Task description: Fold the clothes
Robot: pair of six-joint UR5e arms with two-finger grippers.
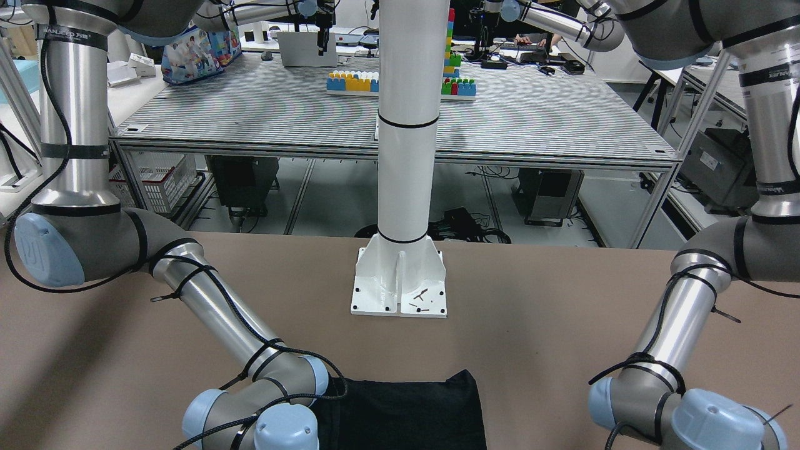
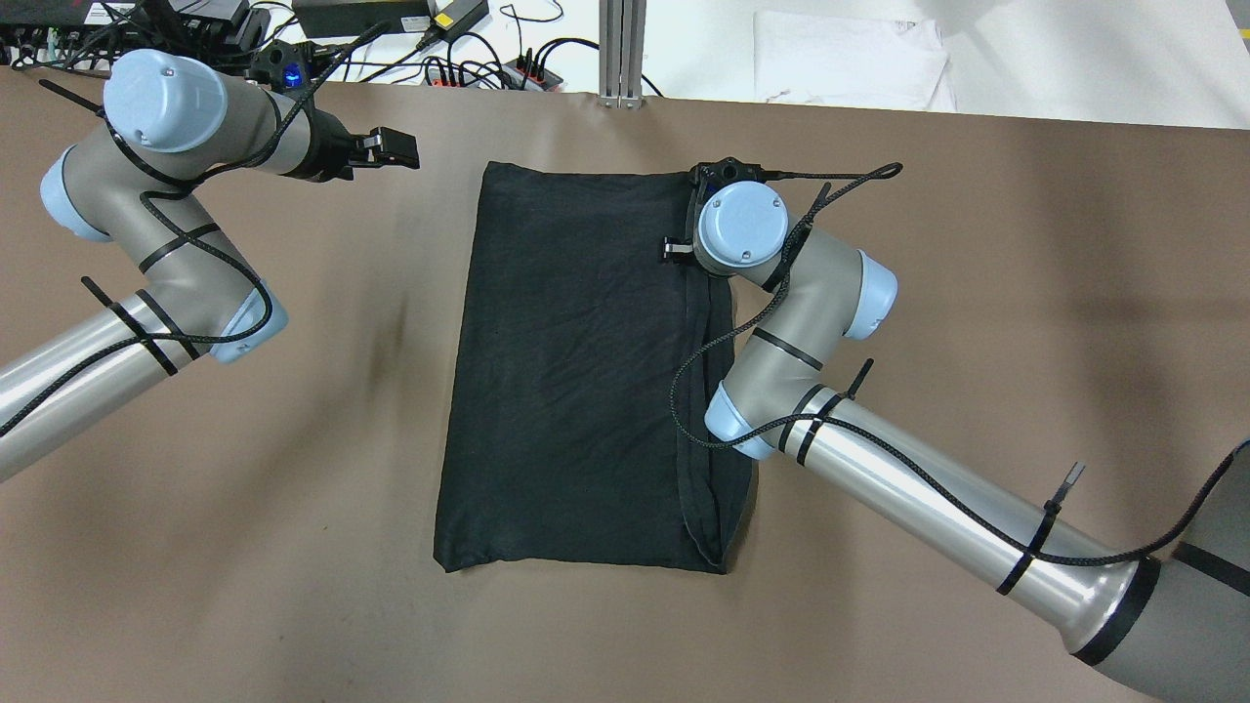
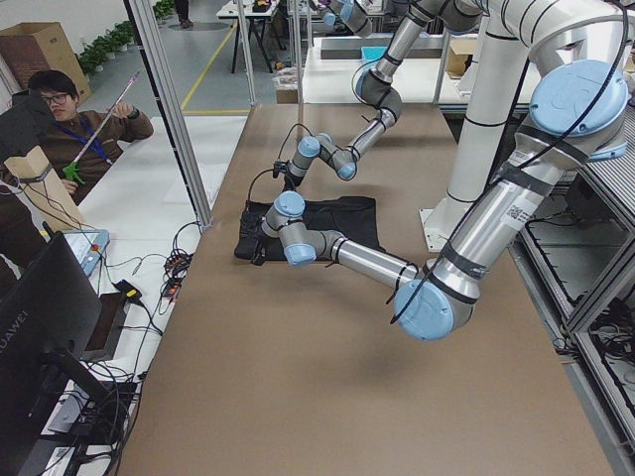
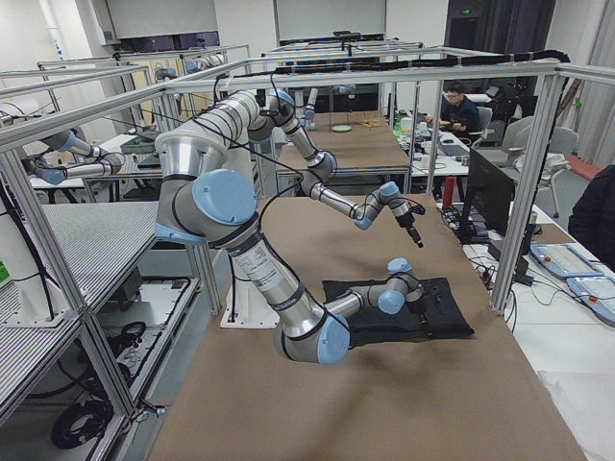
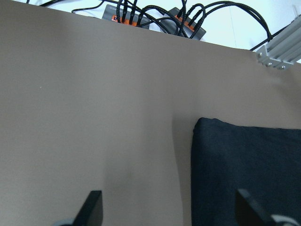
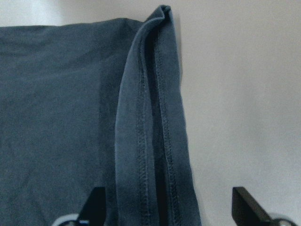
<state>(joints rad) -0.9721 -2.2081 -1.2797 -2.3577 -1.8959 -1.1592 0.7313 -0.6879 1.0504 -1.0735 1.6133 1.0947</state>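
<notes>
Black garment (image 2: 576, 371): one item, folded to a long rectangle. It lies flat at the middle of the brown table (image 2: 244, 547), and its doubled hemmed edge (image 6: 150, 117) runs down the robot's right side.

Right gripper (image 6: 169, 207): jaws spread wide, straddling that hemmed edge near the far right corner. We cannot tell whether the fingertips touch the fabric. The wrist stands directly over the corner and hides it from the overhead view.

Left gripper (image 5: 169, 209): jaws likewise spread, holding nothing. It hovers over bare table just beside the far left corner, apart from the cloth.

Black cable (image 2: 688, 391), right arm: loops across the right side of the cloth.

Hazards, as we judge them:
- The hem shows stacked layers, so a shallow pinch may take only the top one and peel the fold open.
- If the right corner is lifted while the left gripper sits off the fabric, the cloth would twist and the next fold would come out skewed.
- The slack cable could catch the edge and drag it as the arm moves.
</notes>
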